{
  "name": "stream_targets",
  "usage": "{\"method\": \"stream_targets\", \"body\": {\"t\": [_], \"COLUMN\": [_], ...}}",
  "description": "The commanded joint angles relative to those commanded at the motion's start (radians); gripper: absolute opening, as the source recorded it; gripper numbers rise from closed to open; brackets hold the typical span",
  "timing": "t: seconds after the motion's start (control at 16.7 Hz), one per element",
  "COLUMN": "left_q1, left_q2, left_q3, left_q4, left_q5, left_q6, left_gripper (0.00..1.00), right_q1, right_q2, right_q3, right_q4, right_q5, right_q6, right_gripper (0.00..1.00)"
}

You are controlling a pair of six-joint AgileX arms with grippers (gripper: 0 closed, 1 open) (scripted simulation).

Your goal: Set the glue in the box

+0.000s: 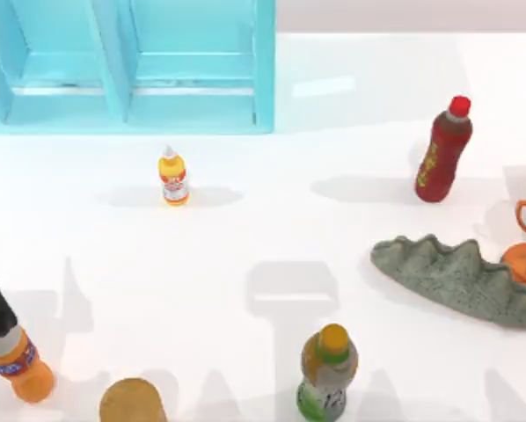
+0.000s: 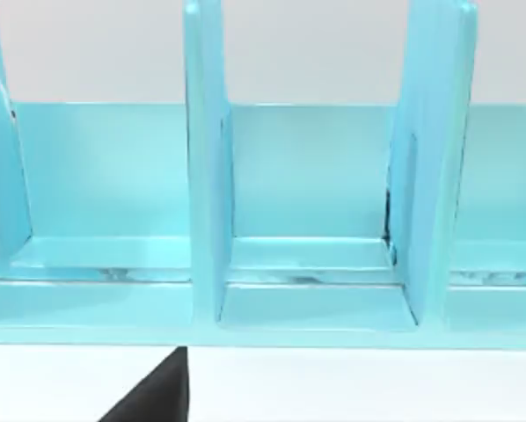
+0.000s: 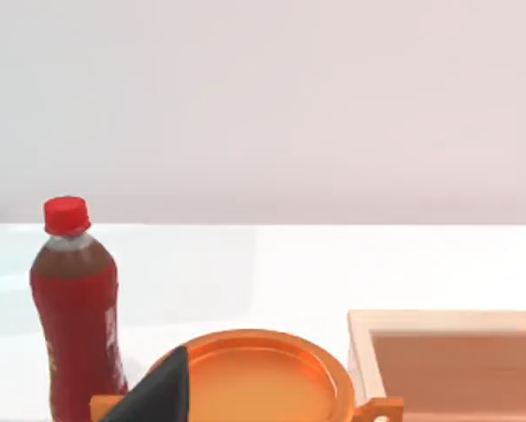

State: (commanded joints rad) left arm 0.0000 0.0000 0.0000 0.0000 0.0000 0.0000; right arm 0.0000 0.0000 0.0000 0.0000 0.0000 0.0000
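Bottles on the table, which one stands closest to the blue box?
The glue, the small yellow-orange squeeze bottle with a white tip, just in front of the box. The red-capped bottle and green bottle stand farther away.

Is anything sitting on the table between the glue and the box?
Nothing visible does. In the top view the glue stands upright on bare white table, just in front of the box. The other bottles and clutter are off to the right and near edge, away from that path.
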Motion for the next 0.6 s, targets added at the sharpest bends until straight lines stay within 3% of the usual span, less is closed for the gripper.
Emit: {"method": "stream_targets", "body": {"t": [0.3,0.6], "left_q1": [0.000,0.000], "left_q2": [0.000,0.000], "left_q3": [0.000,0.000], "left_q4": [0.000,0.000], "left_q5": [0.000,0.000], "left_q6": [0.000,0.000], "left_gripper": [1.00,1.00], "right_q1": [-0.046,-0.316], "right_q2": [0.016,0.113], "right_q3": [0.013,0.095], "right_q4": [-0.001,-0.001], "right_q5": [0.010,0.072], "right_q6": [0.009,0.057], "right_gripper": [1.00,1.00]}}
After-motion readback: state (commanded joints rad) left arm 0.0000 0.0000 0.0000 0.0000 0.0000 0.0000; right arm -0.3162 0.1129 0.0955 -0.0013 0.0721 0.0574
